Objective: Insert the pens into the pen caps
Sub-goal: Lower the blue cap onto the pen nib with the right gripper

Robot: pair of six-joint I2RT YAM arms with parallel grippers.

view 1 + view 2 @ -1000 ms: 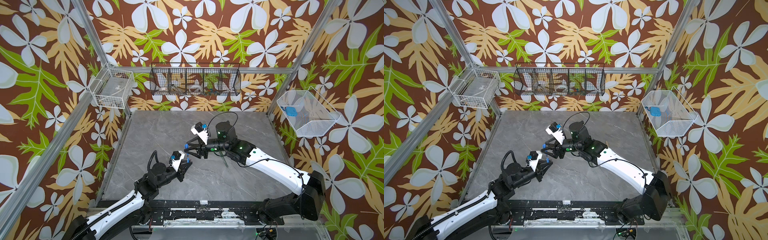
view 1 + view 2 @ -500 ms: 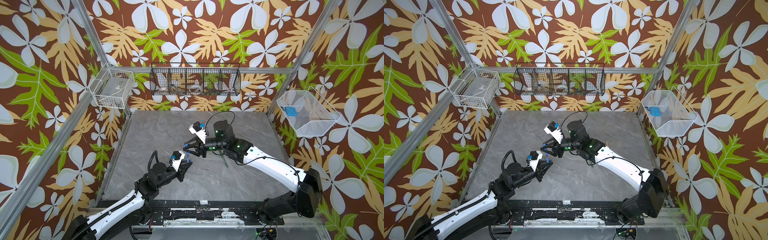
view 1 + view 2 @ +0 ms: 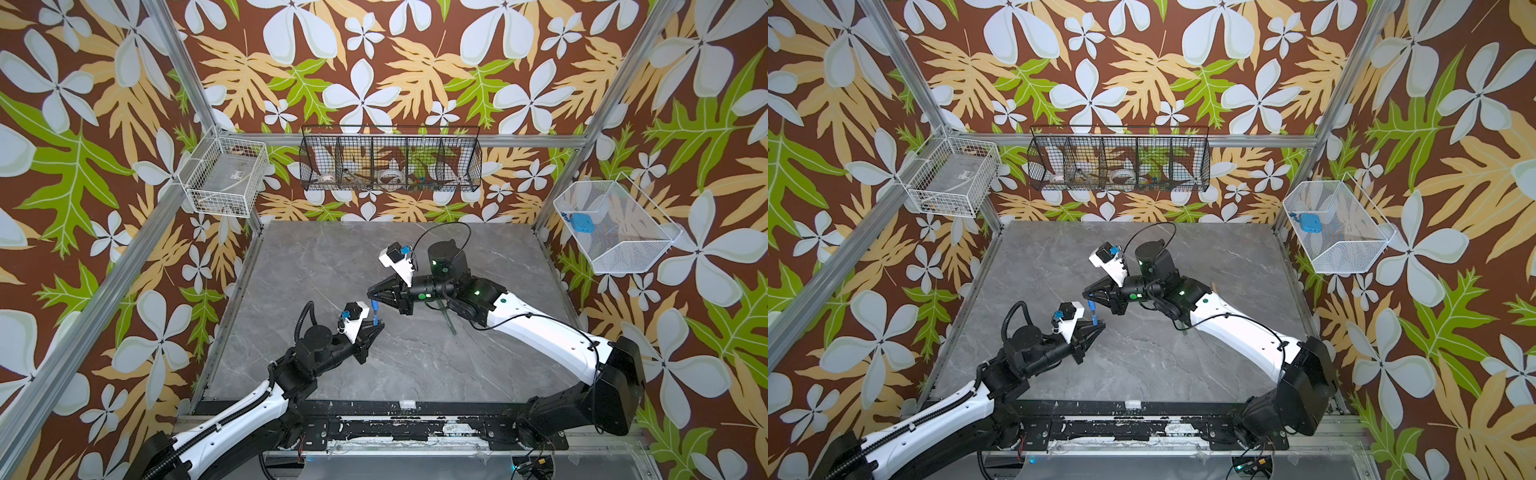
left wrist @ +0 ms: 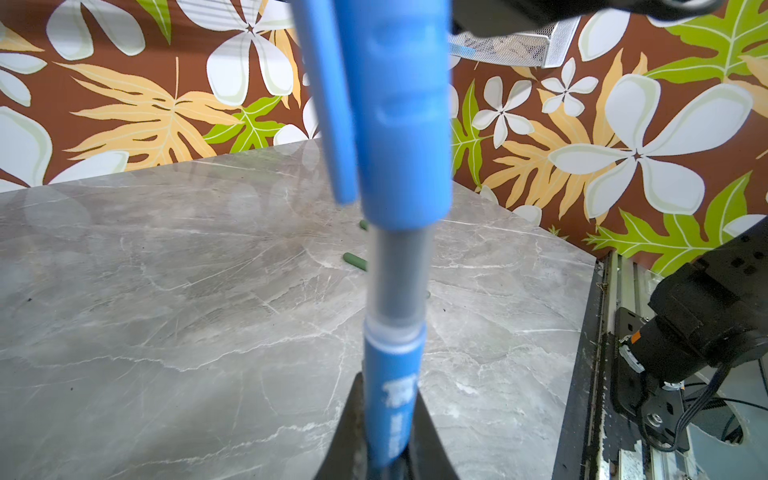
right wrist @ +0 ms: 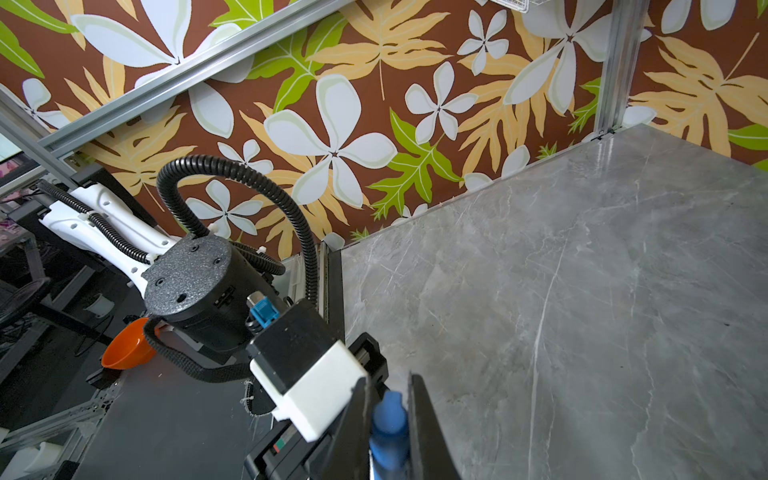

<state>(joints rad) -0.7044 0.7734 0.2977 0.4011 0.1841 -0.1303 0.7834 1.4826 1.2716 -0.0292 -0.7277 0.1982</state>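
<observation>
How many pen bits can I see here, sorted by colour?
Blue: 2, a blue pen in the left tool and a blue cap in the right tool.
Green: 2, a green stick and a second green end on the table, both partly hidden.
Total: 4 in view.

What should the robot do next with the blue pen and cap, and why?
Probably the right gripper should push the cap further onto the pen. A grey stretch of it shows bare beyond the cap, and the left gripper holds the pen.
</observation>
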